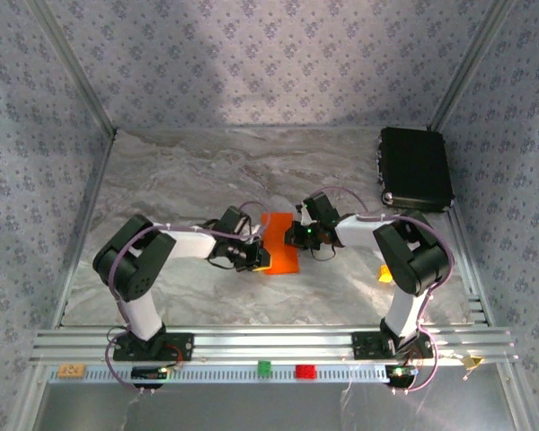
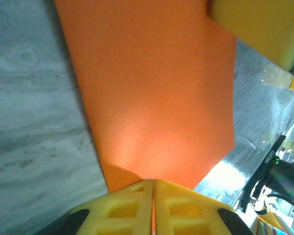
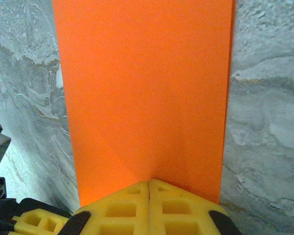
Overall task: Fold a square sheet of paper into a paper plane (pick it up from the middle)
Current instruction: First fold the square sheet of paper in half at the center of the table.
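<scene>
The square sheet of paper (image 1: 280,244) is bright orange and looks folded into a narrow rectangle, lying between the two grippers on the middle of the marble table. My left gripper (image 1: 255,257) is shut on its near left edge; in the left wrist view a sliver of the orange paper (image 2: 152,93) shows between the yellow fingers (image 2: 122,208) of that gripper (image 2: 153,182). My right gripper (image 1: 298,236) is shut on the opposite edge. In the right wrist view the paper (image 3: 144,83) runs straight away from the closed gripper (image 3: 150,182).
A black box (image 1: 416,168) lies at the back right. A small yellow-orange block (image 1: 384,274) sits beside the right arm. On the front rail (image 1: 269,341) lie a green block (image 1: 264,367), a red block (image 1: 304,371) and a wooden block (image 1: 70,369).
</scene>
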`<state>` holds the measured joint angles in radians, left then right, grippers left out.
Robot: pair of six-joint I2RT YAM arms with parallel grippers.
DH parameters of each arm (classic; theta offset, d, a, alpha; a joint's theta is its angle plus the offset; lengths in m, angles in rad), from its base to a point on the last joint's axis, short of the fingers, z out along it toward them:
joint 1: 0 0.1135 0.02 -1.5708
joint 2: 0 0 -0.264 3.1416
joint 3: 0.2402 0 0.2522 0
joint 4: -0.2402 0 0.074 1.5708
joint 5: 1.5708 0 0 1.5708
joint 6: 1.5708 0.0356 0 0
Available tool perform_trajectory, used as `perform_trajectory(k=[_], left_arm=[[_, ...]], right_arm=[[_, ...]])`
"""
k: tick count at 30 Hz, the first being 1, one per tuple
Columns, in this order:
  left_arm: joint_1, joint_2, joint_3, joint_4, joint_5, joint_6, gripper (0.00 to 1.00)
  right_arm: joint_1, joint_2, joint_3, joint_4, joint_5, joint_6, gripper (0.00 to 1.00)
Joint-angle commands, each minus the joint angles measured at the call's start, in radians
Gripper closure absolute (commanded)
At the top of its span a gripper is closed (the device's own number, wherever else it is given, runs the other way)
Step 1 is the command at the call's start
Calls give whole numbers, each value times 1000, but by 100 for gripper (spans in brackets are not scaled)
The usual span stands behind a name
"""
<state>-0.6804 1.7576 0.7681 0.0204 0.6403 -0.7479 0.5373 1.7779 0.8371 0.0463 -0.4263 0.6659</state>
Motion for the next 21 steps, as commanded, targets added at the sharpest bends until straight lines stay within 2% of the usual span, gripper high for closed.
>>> perform_trajectory(k=[1, 15, 21], left_arm=[[-23, -17, -51, -126, -27, 45, 90], [-94, -93, -27, -254, -181, 122, 90], [-86, -217, -4, -246, -211, 84, 90]], right_arm=[[1, 49, -53, -151, 107, 6, 100], [2, 51, -49, -153, 104, 5, 100], [6, 48, -36, -127, 54, -23, 100]])
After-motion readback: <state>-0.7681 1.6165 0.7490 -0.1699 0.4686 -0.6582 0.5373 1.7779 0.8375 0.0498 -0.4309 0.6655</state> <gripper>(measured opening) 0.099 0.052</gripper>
